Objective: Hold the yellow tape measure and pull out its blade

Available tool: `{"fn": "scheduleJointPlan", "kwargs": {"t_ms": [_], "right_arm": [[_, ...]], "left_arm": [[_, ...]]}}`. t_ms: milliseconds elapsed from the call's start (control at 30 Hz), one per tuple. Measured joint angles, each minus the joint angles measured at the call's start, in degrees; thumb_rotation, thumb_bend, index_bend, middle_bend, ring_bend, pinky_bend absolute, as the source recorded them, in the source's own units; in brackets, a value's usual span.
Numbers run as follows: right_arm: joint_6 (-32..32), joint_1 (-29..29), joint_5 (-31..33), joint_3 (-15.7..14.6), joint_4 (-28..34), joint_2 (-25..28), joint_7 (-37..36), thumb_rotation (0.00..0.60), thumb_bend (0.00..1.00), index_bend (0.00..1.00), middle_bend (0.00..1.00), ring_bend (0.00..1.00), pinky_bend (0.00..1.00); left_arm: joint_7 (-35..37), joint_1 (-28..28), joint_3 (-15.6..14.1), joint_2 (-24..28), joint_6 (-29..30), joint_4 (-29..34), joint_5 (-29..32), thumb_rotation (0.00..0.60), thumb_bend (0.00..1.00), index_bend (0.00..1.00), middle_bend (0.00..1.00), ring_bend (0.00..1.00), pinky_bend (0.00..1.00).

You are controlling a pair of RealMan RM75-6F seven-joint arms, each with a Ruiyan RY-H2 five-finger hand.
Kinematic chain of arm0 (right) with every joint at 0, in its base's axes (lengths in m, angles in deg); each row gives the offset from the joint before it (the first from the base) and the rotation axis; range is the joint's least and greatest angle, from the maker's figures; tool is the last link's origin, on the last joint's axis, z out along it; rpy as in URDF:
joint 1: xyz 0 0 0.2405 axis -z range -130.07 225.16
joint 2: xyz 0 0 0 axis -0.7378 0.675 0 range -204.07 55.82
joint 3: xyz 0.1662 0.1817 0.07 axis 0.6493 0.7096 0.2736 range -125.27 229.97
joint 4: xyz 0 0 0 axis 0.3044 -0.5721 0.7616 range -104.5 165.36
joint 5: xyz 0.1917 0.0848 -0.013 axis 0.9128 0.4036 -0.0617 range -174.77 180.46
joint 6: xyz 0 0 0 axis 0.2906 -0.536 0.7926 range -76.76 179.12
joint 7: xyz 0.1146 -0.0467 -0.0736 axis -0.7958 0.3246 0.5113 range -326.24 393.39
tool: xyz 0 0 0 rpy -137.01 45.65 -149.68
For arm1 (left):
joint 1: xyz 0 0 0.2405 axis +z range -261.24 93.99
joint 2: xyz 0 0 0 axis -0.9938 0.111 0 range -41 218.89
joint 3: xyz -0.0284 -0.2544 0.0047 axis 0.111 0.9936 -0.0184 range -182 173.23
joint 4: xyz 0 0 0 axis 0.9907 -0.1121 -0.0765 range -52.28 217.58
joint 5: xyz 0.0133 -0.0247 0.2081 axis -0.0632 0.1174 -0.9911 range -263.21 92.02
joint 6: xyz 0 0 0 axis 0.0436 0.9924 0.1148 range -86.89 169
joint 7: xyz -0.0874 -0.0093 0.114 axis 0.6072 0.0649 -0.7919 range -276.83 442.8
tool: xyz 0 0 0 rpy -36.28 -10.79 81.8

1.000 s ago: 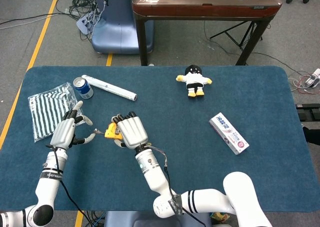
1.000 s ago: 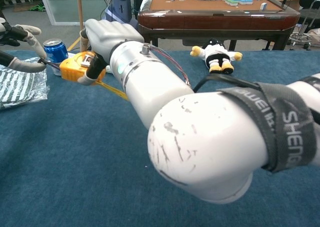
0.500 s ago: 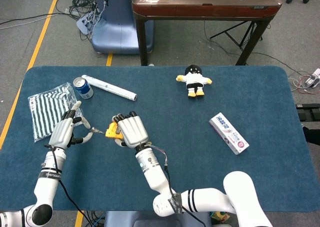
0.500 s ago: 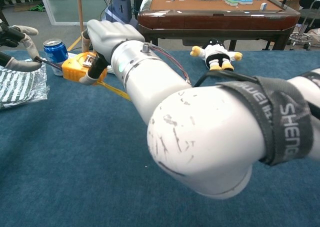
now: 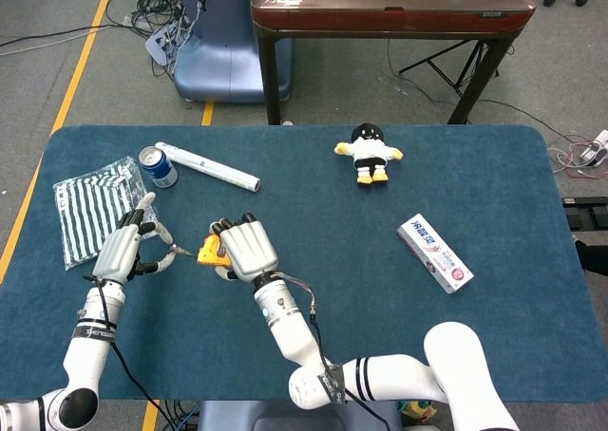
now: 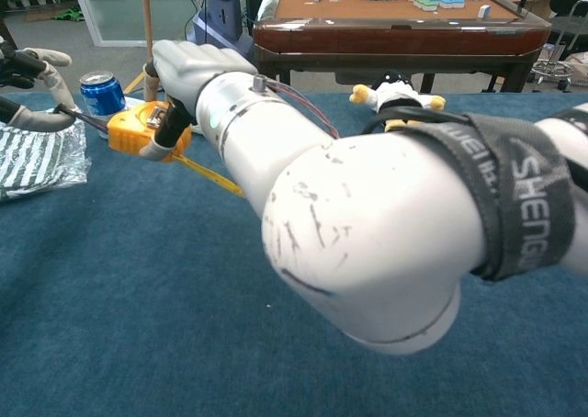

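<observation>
My right hand (image 5: 245,249) grips the yellow tape measure (image 5: 209,252) well above the blue table, left of centre. In the chest view the right hand (image 6: 188,68) wraps the tape measure (image 6: 136,130) from above, its thumb across the case. A short length of blade (image 6: 90,119) runs left from the case. My left hand (image 5: 124,249) pinches the blade tip between thumb and a finger, and shows at the left edge of the chest view (image 6: 32,86). A yellow strap (image 6: 207,172) trails from the case toward the right.
A blue can (image 5: 158,166) and a white tube (image 5: 207,166) lie behind the hands. A striped bag (image 5: 90,208) sits at the far left. A plush toy (image 5: 369,152) and a toothpaste box (image 5: 435,252) lie to the right. My right forearm fills much of the chest view.
My right hand has shifted the tape measure slightly left and lower. The left hand has stayed in place with the blade tip still pinched.
</observation>
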State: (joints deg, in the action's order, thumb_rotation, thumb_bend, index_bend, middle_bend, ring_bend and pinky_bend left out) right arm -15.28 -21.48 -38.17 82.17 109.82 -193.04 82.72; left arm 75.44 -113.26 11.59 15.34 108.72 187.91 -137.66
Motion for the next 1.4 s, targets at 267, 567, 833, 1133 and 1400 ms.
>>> {"fn": "scheduleJointPlan", "kwargs": {"t_ms": [267,567,833,1133,1400], "right_arm": [[0.64,-0.66,2.61,0.3,-0.42,0.11,0.54,0.6,0.52,0.57,0.54,0.44,0.23],[2.15,-1.59,6.42,1.07,0.13,1.11,0.9,0.6,0.54,0.57,0.54,0.44,0.22],[1.87,-2.29,7.83,0.69,0.0,1.7,1.07,0.6,0.54,0.57,0.54,0.44,0.22],[1.45,-2.64,8.09,-0.07,-0.03,2.15,0.52,0.6,0.54,0.57,0.54,0.44,0.22],[1.34,-2.84,9.2,-0.5,0.17,2.93,1.05,0.6,0.54,0.57,0.54,0.44,0.22]], "left_arm": [[1.39,0.26,-0.29,0.23,-1.02,-0.3,0.03,0.6,0.33,0.51,0.0,0.0,0.0],[2.83,0.47,-0.62,0.77,-2.26,-0.45,-0.43,0.6,0.33,0.48,0.0,0.0,0.0],[3.95,0.52,-0.82,1.28,-3.24,-0.46,-0.75,0.6,0.35,0.59,0.0,0.0,0.0],[4.37,0.66,-0.64,0.86,-2.63,-1.1,-0.76,0.6,0.36,0.67,0.02,0.0,0.0],[4.7,0.76,-0.46,0.83,-2.74,-1.47,0.1,0.6,0.37,0.71,0.07,0.0,0.0]]}}
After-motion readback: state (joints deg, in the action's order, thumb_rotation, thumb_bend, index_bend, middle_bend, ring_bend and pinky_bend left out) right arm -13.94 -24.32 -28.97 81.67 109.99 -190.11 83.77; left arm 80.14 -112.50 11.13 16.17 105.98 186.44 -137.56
